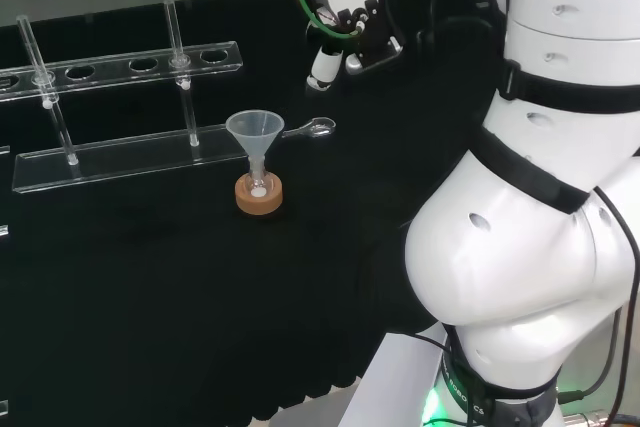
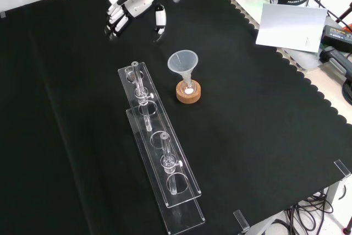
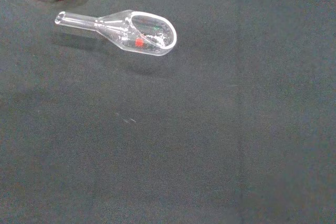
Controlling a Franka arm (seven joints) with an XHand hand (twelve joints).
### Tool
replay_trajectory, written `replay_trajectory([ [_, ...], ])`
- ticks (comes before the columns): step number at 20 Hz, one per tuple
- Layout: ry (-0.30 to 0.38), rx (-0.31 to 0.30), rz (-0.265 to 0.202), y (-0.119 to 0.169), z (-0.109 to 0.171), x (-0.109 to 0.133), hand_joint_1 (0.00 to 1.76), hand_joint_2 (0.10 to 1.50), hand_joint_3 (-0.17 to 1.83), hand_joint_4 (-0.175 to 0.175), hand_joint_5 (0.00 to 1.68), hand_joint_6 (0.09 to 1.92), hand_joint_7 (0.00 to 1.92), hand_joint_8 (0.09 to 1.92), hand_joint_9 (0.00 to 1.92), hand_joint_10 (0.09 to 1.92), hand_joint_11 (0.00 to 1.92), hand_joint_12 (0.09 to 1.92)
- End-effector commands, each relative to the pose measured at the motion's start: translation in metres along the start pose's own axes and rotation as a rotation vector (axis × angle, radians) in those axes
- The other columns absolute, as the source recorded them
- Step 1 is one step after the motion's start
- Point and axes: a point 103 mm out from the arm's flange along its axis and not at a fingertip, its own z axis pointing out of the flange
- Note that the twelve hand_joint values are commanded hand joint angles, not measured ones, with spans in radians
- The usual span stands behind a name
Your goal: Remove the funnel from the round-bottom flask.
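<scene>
Funnel (image 1: 254,133) seated upright in neck of round-bottom flask (image 1: 258,187), on cork ring (image 1: 259,197), mid-cloth in front view. Hand (image 2: 127,5) raised above cloth at front view's top, well apart from funnel; fingers relaxed, holding nothing. Clear glass scoop (image 3: 131,31) flat on cloth near funnel. Clear rack (image 2: 159,155) left of funnel in front view.

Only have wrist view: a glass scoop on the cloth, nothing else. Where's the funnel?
Observer: The funnel sits in the flask on a cork ring, just left of the scoop in head view.
Operator: Hand on it?
Observer: No. The hand hangs above the cloth near front view's top, apart from the funnel.
Operator: Fingers?
Observer: Open, holding nothing.
</scene>
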Motion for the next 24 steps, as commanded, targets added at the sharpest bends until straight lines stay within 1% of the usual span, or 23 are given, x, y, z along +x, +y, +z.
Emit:
replay_trajectory([
  [1, 0.001, -0.013, 0.026, -0.024, -0.008, 0.0, 0.79, 0.59, 0.53, -0.012, 0.25, 0.09, 0.05, 0.59, 0.3, 0.66, 0.22, 1.35],
  [4, 0.0, -0.015, 0.039, -0.038, -0.013, 0.001, 0.79, 0.59, 0.53, -0.011, 0.25, 0.09, 0.05, 0.59, 0.3, 0.66, 0.22, 1.35],
  [6, 0.011, -0.012, 0.045, -0.048, -0.018, 0.002, 0.79, 0.59, 0.53, -0.01, 0.25, 0.09, 0.07, 0.6, 0.33, 0.67, 0.23, 1.35],
  [10, 0.039, -0.008, 0.042, -0.069, -0.028, 0.008, 0.77, 0.59, 0.53, -0.007, 0.23, 0.09, 0.1, 0.61, 0.38, 0.67, 0.27, 1.35],
  [13, 0.056, -0.011, 0.025, -0.082, -0.032, 0.015, 0.71, 0.6, 0.53, -0.004, 0.2, 0.09, 0.09, 0.6, 0.39, 0.67, 0.28, 1.36],
  [16, 0.069, -0.013, 0.007, -0.095, -0.034, 0.027, 0.66, 0.6, 0.53, 0.001, 0.18, 0.09, 0.08, 0.6, 0.38, 0.66, 0.29, 1.37],
  [20, 0.091, 0.018, -0.029, -0.108, -0.034, 0.05, 0.63, 0.6, 0.52, 0.012, 0.14, 0.09, 0.07, 0.6, 0.37, 0.66, 0.32, 1.39],
  [22, 0.109, 0.048, -0.051, -0.112, -0.034, 0.06, 0.61, 0.59, 0.51, 0.017, 0.12, 0.09, 0.06, 0.59, 0.37, 0.66, 0.34, 1.4],
  [24, 0.131, 0.071, -0.071, -0.113, -0.035, 0.068, 0.59, 0.6, 0.46, 0.024, 0.11, 0.09, 0.05, 0.6, 0.34, 0.7, 0.35, 1.42],
])
